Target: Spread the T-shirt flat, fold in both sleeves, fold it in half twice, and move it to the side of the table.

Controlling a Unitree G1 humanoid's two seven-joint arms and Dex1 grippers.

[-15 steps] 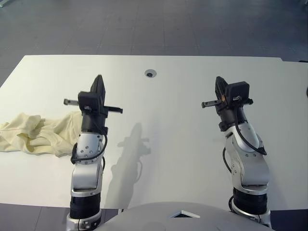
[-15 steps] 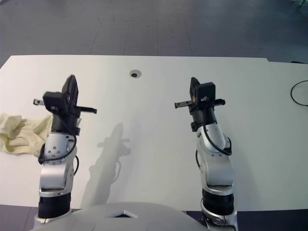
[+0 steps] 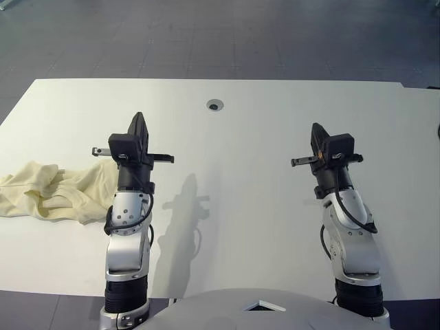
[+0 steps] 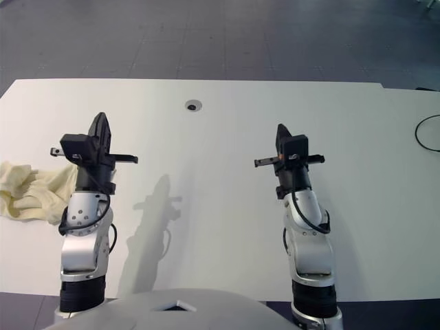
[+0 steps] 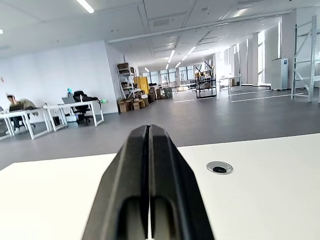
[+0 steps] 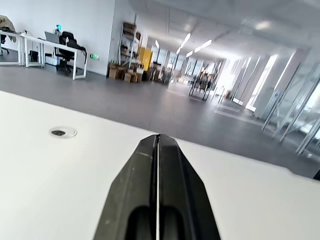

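The T-shirt (image 3: 51, 192) is lying crumpled at the left edge of the table (image 3: 240, 206), so spreading and every fold are waiting. The left pincer (image 3: 139, 122), clenched on nothing, is hovering near it. The right pincer (image 3: 315, 130), clenched and empty too, is hanging well apart.

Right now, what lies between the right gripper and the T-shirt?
In the left eye view, there is bare table, then the left arm, which stands right beside the crumpled T-shirt. Nothing else sits on the stretch from the right gripper.
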